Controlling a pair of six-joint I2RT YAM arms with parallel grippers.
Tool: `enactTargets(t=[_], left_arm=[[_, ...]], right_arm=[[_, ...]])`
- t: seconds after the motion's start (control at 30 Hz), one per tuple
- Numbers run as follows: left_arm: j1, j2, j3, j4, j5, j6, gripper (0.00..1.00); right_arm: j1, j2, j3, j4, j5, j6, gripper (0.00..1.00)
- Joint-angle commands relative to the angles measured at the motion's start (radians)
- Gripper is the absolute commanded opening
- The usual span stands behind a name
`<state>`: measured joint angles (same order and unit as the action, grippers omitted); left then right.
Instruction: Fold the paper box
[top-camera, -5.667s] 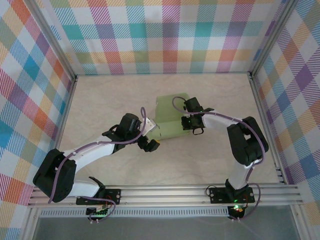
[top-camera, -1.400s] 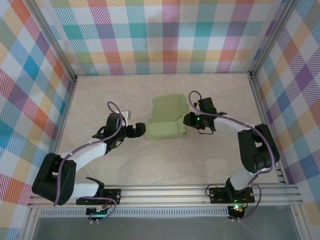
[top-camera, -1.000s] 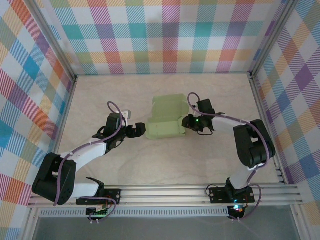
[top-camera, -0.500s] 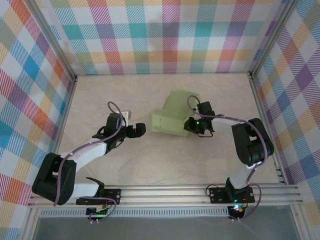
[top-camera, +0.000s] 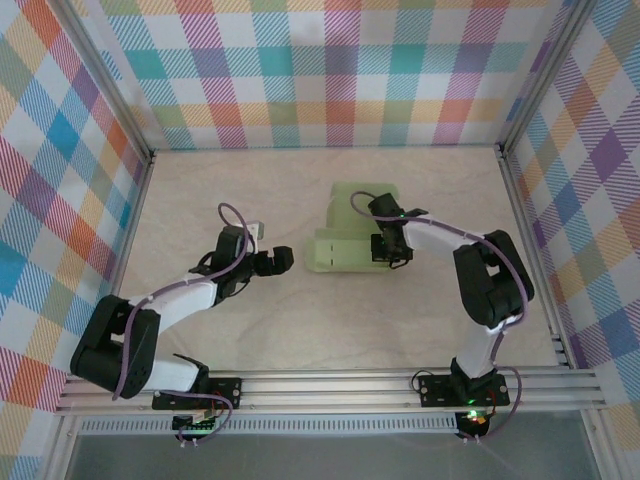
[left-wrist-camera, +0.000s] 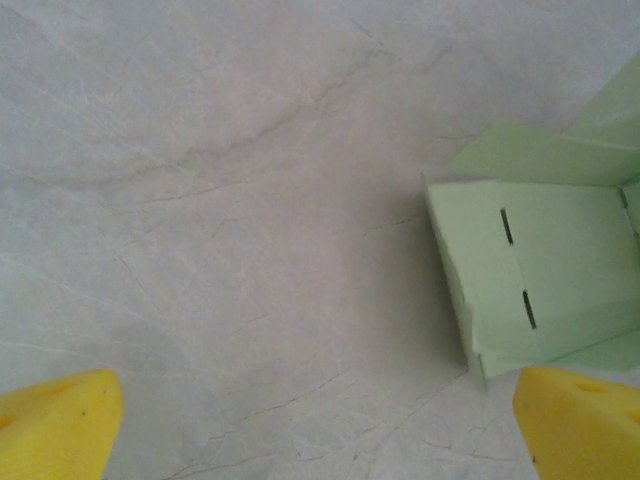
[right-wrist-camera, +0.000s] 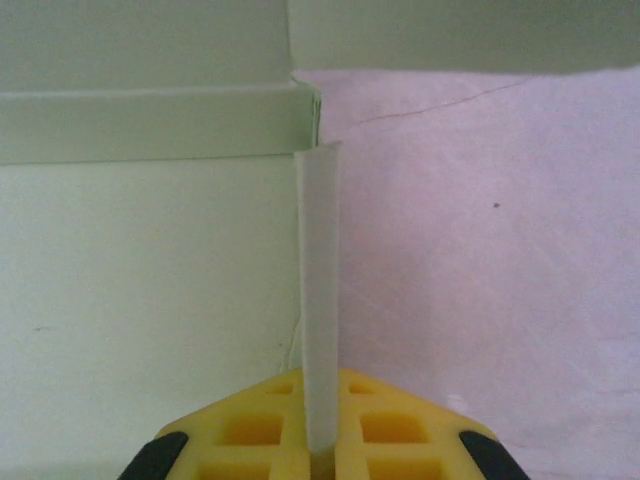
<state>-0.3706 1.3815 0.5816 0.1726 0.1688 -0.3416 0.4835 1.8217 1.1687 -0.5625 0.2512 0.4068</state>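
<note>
The paper box (top-camera: 345, 238) lies on the worktop (top-camera: 200, 190) between the hands, its right-side flap (right-wrist-camera: 320, 300) pinched upright in the closed right hand (top-camera: 388, 247), with the wide-open, empty left hand (top-camera: 279, 261) just beside its left end.

You count one paper box (top-camera: 350, 235) on one bench (top-camera: 250, 330). Two arms: one left arm (top-camera: 170, 300), one right arm (top-camera: 490, 280). Two sets of fingers: left fingers (top-camera: 281, 261), right fingers (top-camera: 386, 250); two per set, four in all. Left wrist view gives you two yellow fingertips (left-wrist-camera: 60, 425) and two short slots (left-wrist-camera: 506, 226) in one box panel. Right wrist view gives you one upright card flap (right-wrist-camera: 320, 300) and two yellow pads (right-wrist-camera: 250, 430). Two purple cables (top-camera: 226, 213), one per arm. Three plaid walls (top-camera: 330, 80) around bench.
</note>
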Motion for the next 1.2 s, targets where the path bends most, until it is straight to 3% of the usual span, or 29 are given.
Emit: enactTargets(t=[0.0, 0.23, 0.37, 0.47, 0.57, 0.63, 0.73, 0.87, 1.03, 1.17], left_arm=[[0.000, 0.056, 0.040, 0.060, 0.019, -0.104, 1.00], [-0.048, 0.162, 0.116, 0.016, -0.041, -0.275, 1.00], [-0.052, 0.195, 0.161, -0.014, -0.045, -0.290, 0.99], [-0.056, 0.199, 0.191, -0.029, -0.035, -0.261, 0.97], [-0.057, 0.199, 0.231, -0.029, -0.015, -0.192, 0.88], [-0.057, 0.225, 0.265, -0.022, 0.004, -0.093, 0.77], [-0.040, 0.290, 0.327, -0.032, -0.010, -0.071, 0.51], [-0.030, 0.357, 0.424, -0.022, 0.074, -0.125, 0.50], [-0.040, 0.391, 0.545, -0.001, 0.142, -0.288, 0.49], [-0.068, 0.472, 0.692, -0.157, 0.112, -0.376, 0.41]], right_arm=[[0.035, 0.060, 0.061, -0.150, 0.193, -0.041, 0.00], [0.097, 0.157, 0.127, -0.206, 0.382, -0.054, 0.00], [0.099, 0.157, 0.132, -0.203, 0.397, -0.053, 0.00], [0.095, 0.126, 0.109, -0.159, 0.341, -0.056, 0.00], [0.087, 0.073, 0.072, -0.077, 0.231, -0.074, 0.00], [0.068, 0.040, 0.040, -0.028, 0.131, -0.073, 0.00], [0.033, 0.021, 0.028, -0.016, 0.033, -0.055, 0.00], [0.001, -0.047, -0.017, 0.028, -0.015, -0.046, 0.00], [-0.053, -0.109, -0.049, 0.060, -0.063, -0.035, 0.00], [-0.068, -0.127, -0.051, 0.075, -0.082, -0.034, 0.00]])
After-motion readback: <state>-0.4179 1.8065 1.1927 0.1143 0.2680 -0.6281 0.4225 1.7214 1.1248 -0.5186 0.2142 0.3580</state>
